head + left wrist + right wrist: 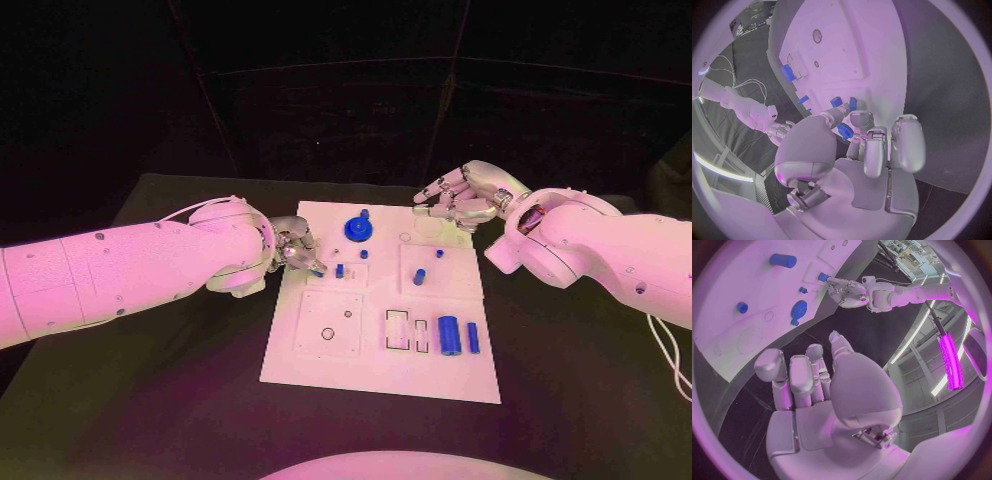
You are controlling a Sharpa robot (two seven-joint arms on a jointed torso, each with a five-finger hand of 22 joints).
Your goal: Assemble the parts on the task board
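Small blue part (844, 131) pinched at fingertips of left hand (296, 250), over left edge of task board (325, 345). Pinch plain in left wrist view, half hidden from head. Right hand (464, 195) empty, fingers loosely apart, off board's far corner.

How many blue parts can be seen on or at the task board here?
8: gear at the far middle; two small pegs; peg; one pinched by the left hand; cylinder; large cylinder and bar near right. Others may be hidden.
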